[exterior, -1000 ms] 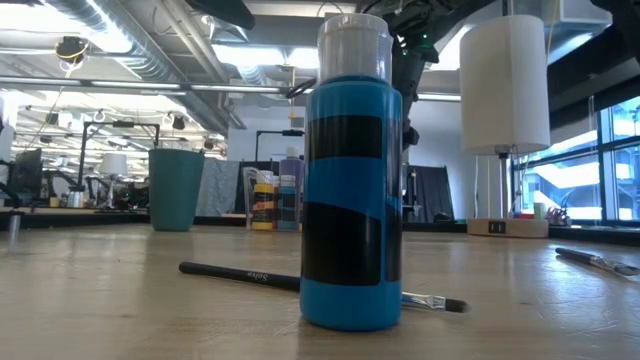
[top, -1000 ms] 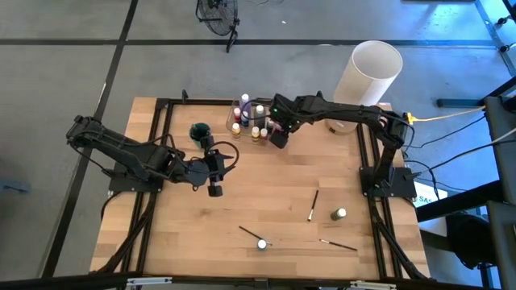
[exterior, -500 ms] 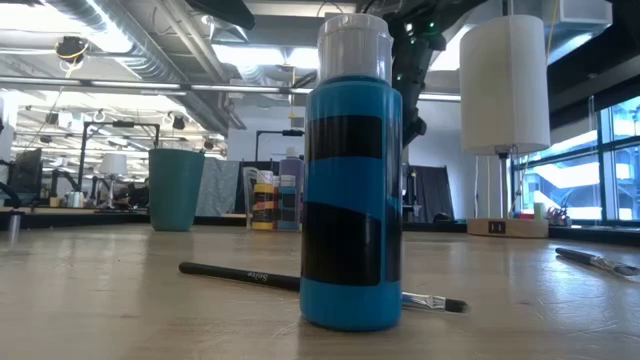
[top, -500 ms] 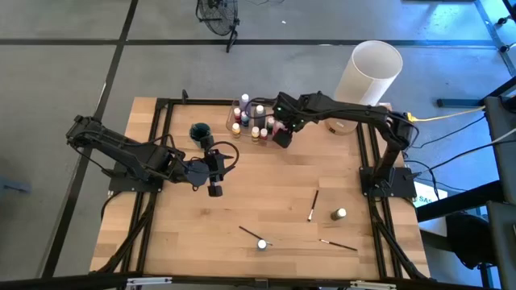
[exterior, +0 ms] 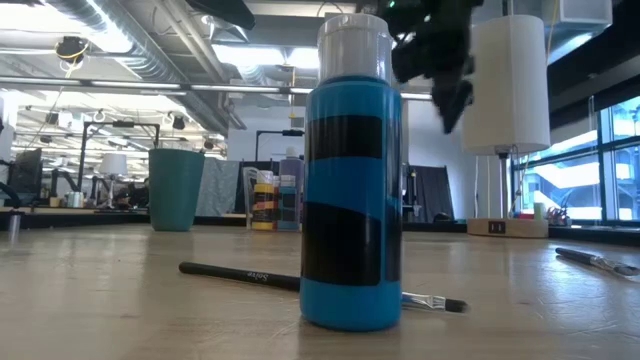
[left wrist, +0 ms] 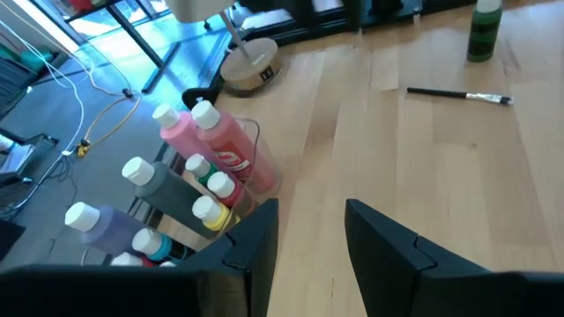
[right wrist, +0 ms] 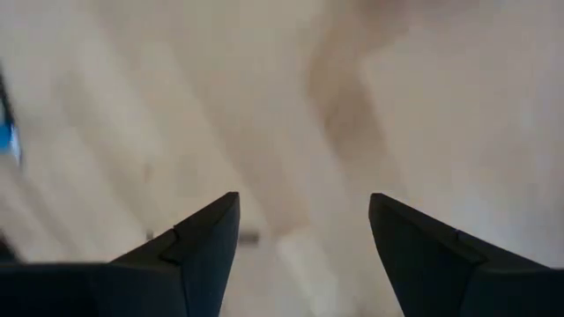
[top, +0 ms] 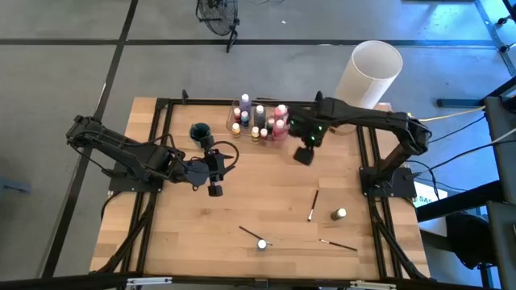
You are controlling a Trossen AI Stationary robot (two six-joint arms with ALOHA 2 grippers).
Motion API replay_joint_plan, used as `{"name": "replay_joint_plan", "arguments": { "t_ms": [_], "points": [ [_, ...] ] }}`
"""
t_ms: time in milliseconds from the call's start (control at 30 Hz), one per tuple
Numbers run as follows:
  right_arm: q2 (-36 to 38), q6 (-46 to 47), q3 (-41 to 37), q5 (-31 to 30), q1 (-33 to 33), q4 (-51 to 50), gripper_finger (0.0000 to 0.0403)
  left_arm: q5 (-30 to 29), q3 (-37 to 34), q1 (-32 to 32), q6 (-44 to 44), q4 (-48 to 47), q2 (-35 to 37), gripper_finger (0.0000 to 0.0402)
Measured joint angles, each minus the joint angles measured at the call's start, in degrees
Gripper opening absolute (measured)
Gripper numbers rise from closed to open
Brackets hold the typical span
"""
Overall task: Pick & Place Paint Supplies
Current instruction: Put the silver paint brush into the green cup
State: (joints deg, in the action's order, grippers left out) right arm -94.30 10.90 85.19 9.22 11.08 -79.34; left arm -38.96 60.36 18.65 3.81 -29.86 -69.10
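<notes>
- The wooden table [top: 242, 201] carries everything.
- A large white cylinder [top: 369, 72] stands at the far right corner.
- The right gripper [top: 303, 155] hangs over bare wood just beside the bottles, fingers spread apart and empty.
- The left gripper [top: 214, 190] rests mid-left, fingers parted, holding nothing.
- Paint bottles [top: 260, 121] cluster at the far edge; one blue bottle [exterior: 351, 170] stands near the front.
- Paintbrushes [top: 313, 205] lie scattered at the front.
</notes>
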Motion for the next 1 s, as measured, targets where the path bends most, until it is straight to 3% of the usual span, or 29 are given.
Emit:
{"name": "replay_joint_plan", "arguments": {
  "t_ms": [233,400,533,1000],
  "points": [
    [-0.04,-10.04,0.0,-2.06,-10.26,-5.23,0.0257,0.0,0.0,0.0,-0.04,2.85,0.0,0.0127],
    [-0.04,-13.26,0.0,-7.76,-16.5,-5.56,0.0257,0.0,0.0,0.0,0.0,4.98,0.0,0.0127],
    [-0.05,-21.26,0.0,-10.62,-19.85,-5.88,0.0257,0.01,0.0,0.0,1.26,5.7,0.0,0.0127],
    [-0.09,-28.19,-0.95,-7.26,-24.91,-2.0,0.0257,7.0,0.01,0.68,9.48,5.72,-2.1,0.0127]
  ]
}}
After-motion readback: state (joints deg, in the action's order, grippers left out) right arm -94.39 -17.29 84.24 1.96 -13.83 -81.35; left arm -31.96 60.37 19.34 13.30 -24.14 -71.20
